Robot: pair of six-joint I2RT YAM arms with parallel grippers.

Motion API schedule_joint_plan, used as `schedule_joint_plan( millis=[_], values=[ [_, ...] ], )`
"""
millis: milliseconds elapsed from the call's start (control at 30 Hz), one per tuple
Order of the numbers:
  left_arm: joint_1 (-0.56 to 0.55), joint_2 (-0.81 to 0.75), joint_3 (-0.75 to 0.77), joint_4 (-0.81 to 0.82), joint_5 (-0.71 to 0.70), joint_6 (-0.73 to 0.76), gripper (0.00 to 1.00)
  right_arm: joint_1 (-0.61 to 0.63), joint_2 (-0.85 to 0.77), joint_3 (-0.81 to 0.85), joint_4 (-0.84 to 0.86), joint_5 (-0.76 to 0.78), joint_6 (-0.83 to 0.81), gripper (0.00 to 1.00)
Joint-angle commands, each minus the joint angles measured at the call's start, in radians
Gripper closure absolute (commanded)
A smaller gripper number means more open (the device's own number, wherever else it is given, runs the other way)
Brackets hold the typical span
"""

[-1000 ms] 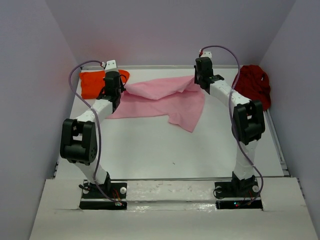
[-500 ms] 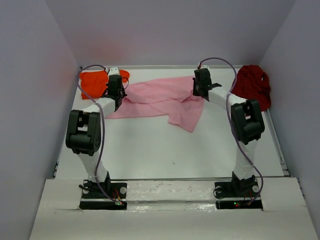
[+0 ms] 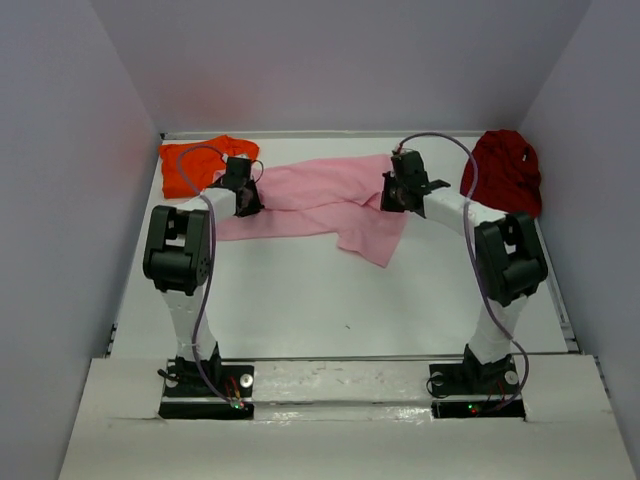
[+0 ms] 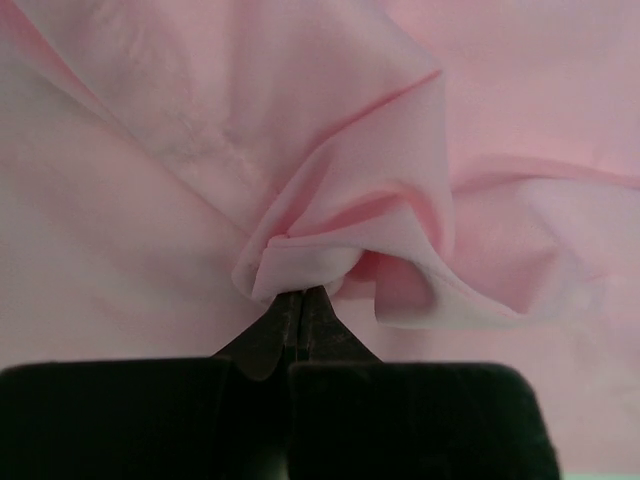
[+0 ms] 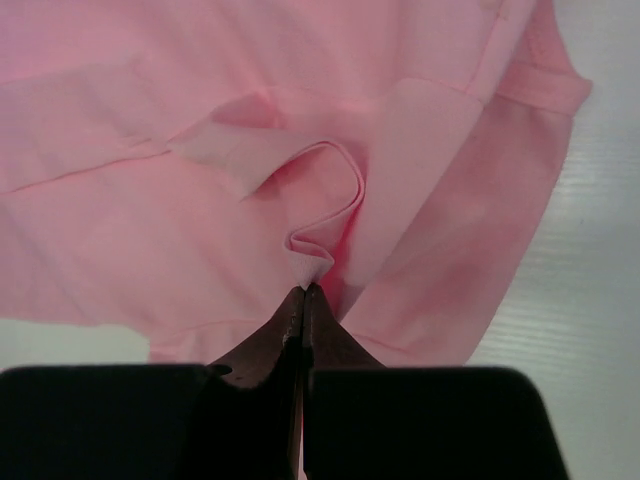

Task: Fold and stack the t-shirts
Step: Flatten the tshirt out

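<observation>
Top external view: the pink t-shirt (image 3: 320,190) lies spread and rumpled across the far half of the white counter (image 3: 330,300), running from left to right between the two arms. One corner of it trails toward the middle of the counter. The orange t-shirt (image 3: 190,165) sits in the far left corner, its near edge touching or just beside the left end of the pink one; which of the two, I cannot tell. The dark red t-shirt (image 3: 505,170) is bunched in a heap at the far right corner, against the right edge and apart from the pink cloth.

Both arms reach forward and low over the far half. The left tool (image 3: 252,200) sits at the left end of the pink t-shirt, and the right tool (image 3: 393,195) sits at its right part.

The left wrist view shows the left tool's fingers clenched together on a small gathered fold of pink cloth, which puckers up around the tips. The right wrist view shows the same for the right tool: fingers pressed tight, pinching a narrow ridge of the pink fabric, with bare counter visible to the right of the cloth.
</observation>
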Motion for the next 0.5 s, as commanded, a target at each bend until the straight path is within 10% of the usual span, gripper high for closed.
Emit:
schedule_joint_plan(
  millis=[0, 233, 467],
  values=[
    [-0.006, -0.191, -0.156, -0.027, 0.143, -0.084, 1.00, 0.021, -0.172, -0.073, 0.017, -0.134, 0.070, 1.00],
    [-0.177, -0.661, -0.263, -0.106, 0.001, -0.081, 1.00, 0.073, -0.610, -0.339, 0.022, -0.018, 0.058, 1.00],
    [-0.356, -1.251, -0.097, -0.410, -0.208, -0.075, 1.00, 0.083, -1.110, -0.166, -0.329, 0.024, 0.001, 1.00]
  ],
)
